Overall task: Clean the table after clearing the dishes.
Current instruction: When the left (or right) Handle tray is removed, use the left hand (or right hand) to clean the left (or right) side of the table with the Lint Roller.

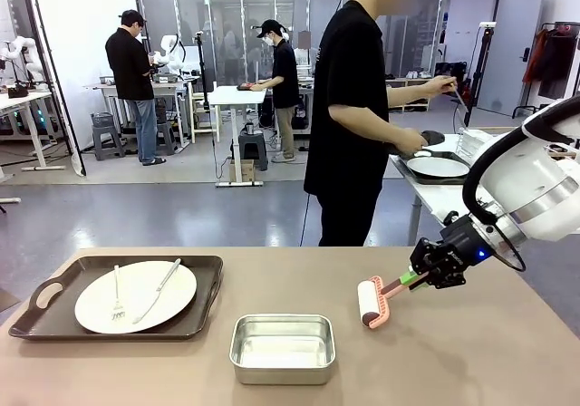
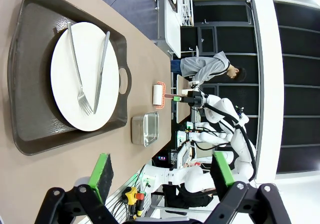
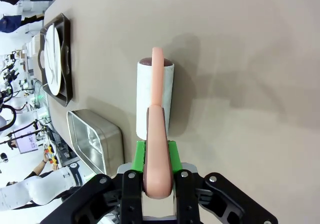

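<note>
The beige table (image 1: 453, 352) carries a dark brown tray (image 1: 204, 288) at its left, holding a white plate (image 1: 136, 295) with a fork (image 1: 117, 297) and a knife (image 1: 159, 290). A white lint roller (image 1: 370, 302) with a pink handle rests on the tabletop at the right, and my right gripper (image 1: 424, 275) is shut on that handle. In the right wrist view the roller (image 3: 145, 99) lies flat ahead of the right gripper (image 3: 156, 159). My left gripper (image 2: 160, 174) is open and holds nothing, hovering away from the plate (image 2: 62, 84) on its tray (image 2: 30, 34).
A shiny steel pan (image 1: 282, 347) stands at the front middle, between tray and roller. A person (image 1: 349, 116) in black stands behind the table, hands at a second tray with a plate (image 1: 438, 167) on a white side table at the right.
</note>
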`<state>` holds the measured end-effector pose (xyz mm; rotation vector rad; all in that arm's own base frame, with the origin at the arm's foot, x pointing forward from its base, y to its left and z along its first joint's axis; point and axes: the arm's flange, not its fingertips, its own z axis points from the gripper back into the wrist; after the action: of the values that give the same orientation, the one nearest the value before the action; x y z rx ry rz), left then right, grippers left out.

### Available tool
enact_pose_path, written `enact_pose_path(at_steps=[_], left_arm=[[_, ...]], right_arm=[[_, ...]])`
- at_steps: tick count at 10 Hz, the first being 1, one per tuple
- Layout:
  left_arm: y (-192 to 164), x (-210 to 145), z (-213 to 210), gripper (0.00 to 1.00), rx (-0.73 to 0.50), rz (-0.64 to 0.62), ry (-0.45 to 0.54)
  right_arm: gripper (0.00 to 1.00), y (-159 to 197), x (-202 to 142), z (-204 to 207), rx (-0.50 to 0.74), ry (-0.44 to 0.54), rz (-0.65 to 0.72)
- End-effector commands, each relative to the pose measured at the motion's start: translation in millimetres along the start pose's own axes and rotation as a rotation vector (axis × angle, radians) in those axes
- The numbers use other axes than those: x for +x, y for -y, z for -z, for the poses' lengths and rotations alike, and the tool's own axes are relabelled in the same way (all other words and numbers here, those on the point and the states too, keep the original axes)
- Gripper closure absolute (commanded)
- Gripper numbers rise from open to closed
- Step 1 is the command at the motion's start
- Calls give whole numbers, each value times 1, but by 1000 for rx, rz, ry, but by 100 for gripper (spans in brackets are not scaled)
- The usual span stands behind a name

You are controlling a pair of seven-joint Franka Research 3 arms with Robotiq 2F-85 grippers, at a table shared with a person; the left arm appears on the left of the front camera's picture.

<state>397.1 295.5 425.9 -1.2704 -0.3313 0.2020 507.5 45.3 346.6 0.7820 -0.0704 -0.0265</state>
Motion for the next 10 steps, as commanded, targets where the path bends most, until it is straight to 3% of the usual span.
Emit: enact_pose_path(at_steps=[1, 2, 4, 10], left_arm=[[1, -3, -3, 0, -7, 9, -8], [1, -3, -3, 0, -7, 9, -8], [1, -3, -3, 0, -7, 9, -8], [1, -3, -3, 0, -7, 9, -8]], right_arm=[[79, 4, 26, -5, -41, -63, 24], [79, 7, 31, -12, -77, -88, 31], [79, 22, 34, -29, -15, -123, 89], [79, 64, 16, -54, -164, 32, 129]])
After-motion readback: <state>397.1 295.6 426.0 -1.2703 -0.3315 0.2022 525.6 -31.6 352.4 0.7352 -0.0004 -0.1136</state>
